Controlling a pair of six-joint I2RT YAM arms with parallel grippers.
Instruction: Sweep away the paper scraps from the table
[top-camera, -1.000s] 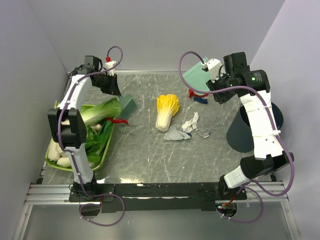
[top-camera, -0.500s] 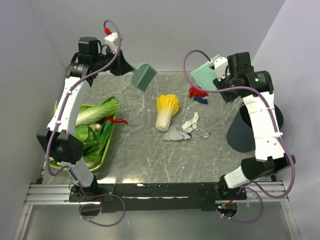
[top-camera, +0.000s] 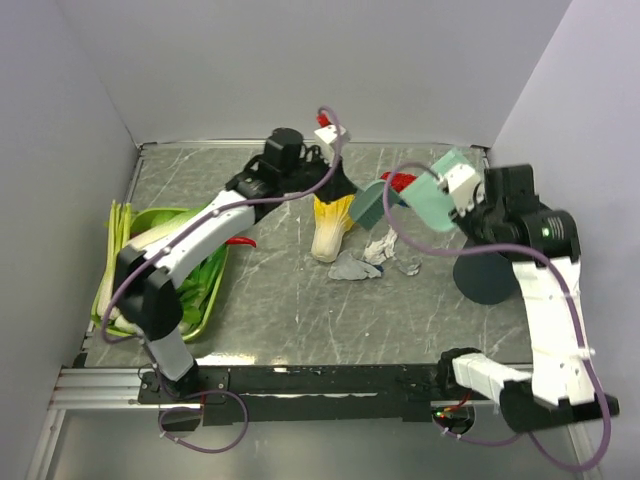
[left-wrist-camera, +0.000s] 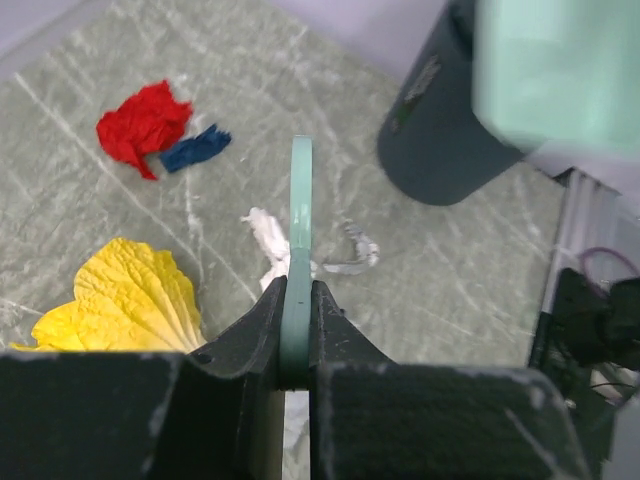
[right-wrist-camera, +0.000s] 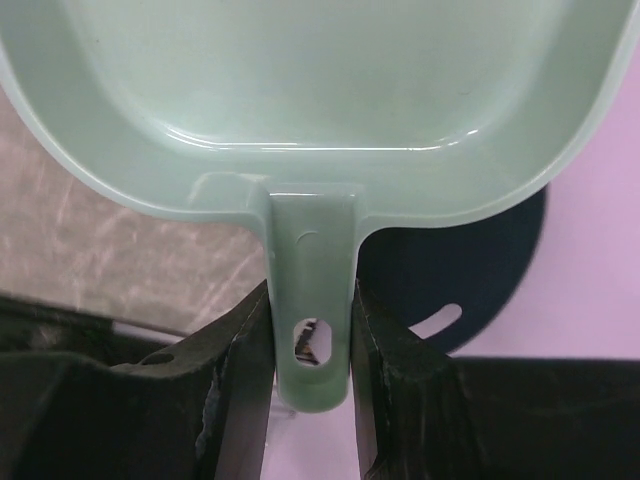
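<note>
The paper scraps lie mid-table: a white wad (top-camera: 380, 244), a grey-blue wad (top-camera: 352, 267), a small grey one (top-camera: 408, 267) and a red one (top-camera: 401, 181). The left wrist view shows the red (left-wrist-camera: 143, 125), dark blue (left-wrist-camera: 195, 148) and white (left-wrist-camera: 266, 233) scraps on the marble table (top-camera: 290, 310). My left gripper (top-camera: 349, 192) is shut on a dark green flat scraper (left-wrist-camera: 298, 215), held just behind the white wad. My right gripper (top-camera: 464, 190) is shut on the handle (right-wrist-camera: 312, 290) of a pale green dustpan (top-camera: 433, 197), held in the air to the scraps' right.
A yellow-white napa cabbage (top-camera: 333, 222) lies just left of the scraps. A dark round bin (top-camera: 490, 275) stands at the table's right edge. A green tray of vegetables (top-camera: 205, 305) sits at the left, with a red chili (top-camera: 238, 241) on its rim.
My left arm has swung from the far left corner to the middle with the scraper. My right arm has moved nearer, carrying the dustpan to beside the scraps.
</note>
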